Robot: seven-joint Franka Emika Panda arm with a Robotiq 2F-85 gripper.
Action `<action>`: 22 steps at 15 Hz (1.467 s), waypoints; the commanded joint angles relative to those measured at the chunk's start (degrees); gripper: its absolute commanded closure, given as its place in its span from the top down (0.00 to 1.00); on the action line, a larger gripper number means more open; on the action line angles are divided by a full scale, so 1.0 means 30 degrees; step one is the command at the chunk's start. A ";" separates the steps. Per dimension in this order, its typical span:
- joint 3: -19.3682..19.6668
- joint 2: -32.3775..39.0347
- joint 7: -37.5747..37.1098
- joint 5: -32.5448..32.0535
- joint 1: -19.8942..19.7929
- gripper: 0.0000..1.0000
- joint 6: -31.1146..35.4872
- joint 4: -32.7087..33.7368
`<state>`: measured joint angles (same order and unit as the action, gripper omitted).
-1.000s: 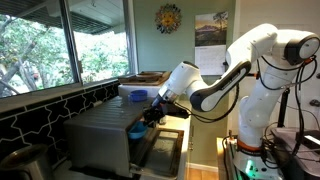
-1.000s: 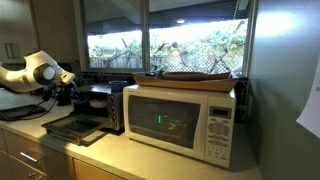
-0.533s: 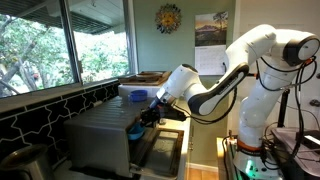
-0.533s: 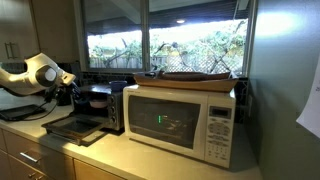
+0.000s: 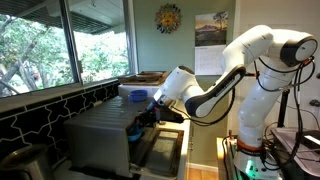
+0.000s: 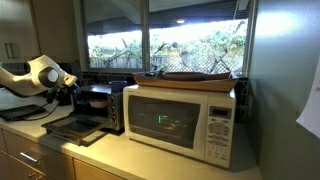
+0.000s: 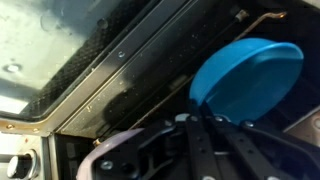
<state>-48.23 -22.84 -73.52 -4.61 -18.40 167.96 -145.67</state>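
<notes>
Blue bowl [image 7: 250, 80] — rim pinched by the gripper [image 7: 203, 120] — at the toaster oven [image 5: 100, 135] mouth, windowed kitchen counter [image 6: 140, 162].

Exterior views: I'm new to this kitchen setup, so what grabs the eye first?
The white arm stretching across the counter to the open oven. In the wrist view its pincer is shut on a bright blue bowl at the oven's mouth. A big microwave stands beside the oven.

Toaster oven [image 6: 103, 105] cavity open, dropped door [image 6: 75, 128] beneath, microwave [image 6: 180, 122] crowding one side
</notes>
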 commanded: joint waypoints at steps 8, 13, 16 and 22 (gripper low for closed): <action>-0.2573 -0.0324 -0.2619 -0.0225 -0.2532 0.10 0.0230 0.0488; -0.3154 -0.1052 -0.3524 -0.0131 -0.3133 0.56 0.1199 0.0196; -0.3459 -0.1969 -0.4321 -0.0059 -0.3492 0.76 0.2513 -0.0290; -0.3181 -0.0943 -0.3431 0.0001 -0.2435 0.83 0.1014 -0.0958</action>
<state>-57.77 -25.67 -83.81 -4.61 -25.70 171.00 -148.54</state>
